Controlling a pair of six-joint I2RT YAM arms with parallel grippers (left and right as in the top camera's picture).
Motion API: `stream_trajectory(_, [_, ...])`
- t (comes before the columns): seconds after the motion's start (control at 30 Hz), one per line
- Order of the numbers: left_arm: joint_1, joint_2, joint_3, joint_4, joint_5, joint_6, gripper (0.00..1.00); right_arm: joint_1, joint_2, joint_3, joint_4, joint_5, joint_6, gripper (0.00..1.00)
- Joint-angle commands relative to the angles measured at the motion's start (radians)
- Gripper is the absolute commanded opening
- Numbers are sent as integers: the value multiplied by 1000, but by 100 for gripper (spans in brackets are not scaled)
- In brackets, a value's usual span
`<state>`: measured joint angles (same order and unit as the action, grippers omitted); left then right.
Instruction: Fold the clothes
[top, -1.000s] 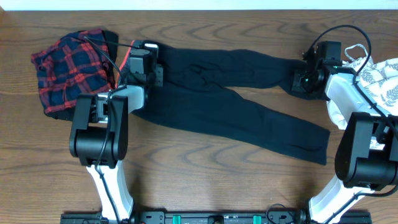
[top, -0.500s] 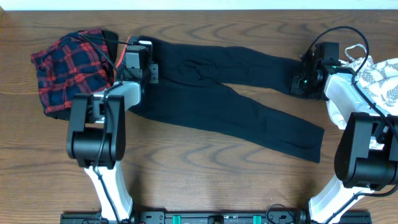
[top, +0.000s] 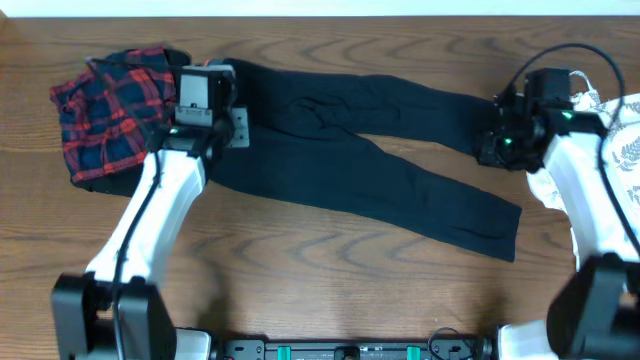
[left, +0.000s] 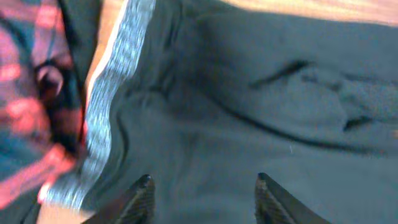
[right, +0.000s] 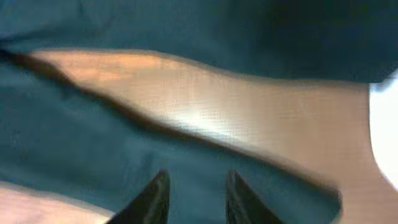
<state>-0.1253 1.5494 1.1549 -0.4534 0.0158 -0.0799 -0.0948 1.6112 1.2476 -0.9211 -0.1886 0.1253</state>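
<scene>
Both arms have drawn back and their claws have let go since a second ago; the leggings (top: 380, 150) lie spread across the table (top: 320, 290), waistband (left: 109, 93) at the left just beside the plaid piece (top: 105, 115), legs running right toward the white top (top: 625, 140); the left claw (left: 202, 193) hangs fairly wide and empty over the seat; the right claw (right: 196, 193) is narrowly parted, empty, over a leg end; the fabric looks light, limp and stretchy, best pinched at waistband and cuffs; overhead gives the whole layout; only the wrist views show the jaws and grey band.
</scene>
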Motion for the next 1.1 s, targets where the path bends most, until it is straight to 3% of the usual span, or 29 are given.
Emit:
stream_trajectory(0.0, [2, -51, 2, -48, -5, -39, 56, -29, -13, 0, -79, 29, 92, 35])
stream_trajectory(0.13, [2, -72, 1, -74, -5, -39, 56, -56, -10, -50, -122, 114, 146, 59])
stream_trajectory(0.37, [2, -72, 1, -93, -3, -38, 57, -131, -10, -223, -40, 115, 198, 73])
stream_trajectory(0.73, [2, -72, 1, -102, -1, -38, 58, -220, -10, -458, 315, 119, 173, 68])
stream_trajectory(0.83, [2, -72, 1, -107, -1, -38, 58, -219, -10, -480, 362, 119, 173, 64])
stream_trajectory(0.9, [2, -72, 1, -108, -1, -38, 58, -219, -10, -491, 385, 121, 173, 52])
stream_trajectory(1.03, [2, -72, 1, -111, -1, -38, 58, -219, -10, -525, 439, 122, 174, 7])
stream_trajectory(1.07, [2, -72, 1, -113, -1, -38, 58, -219, -10, -531, 452, 122, 174, 1])
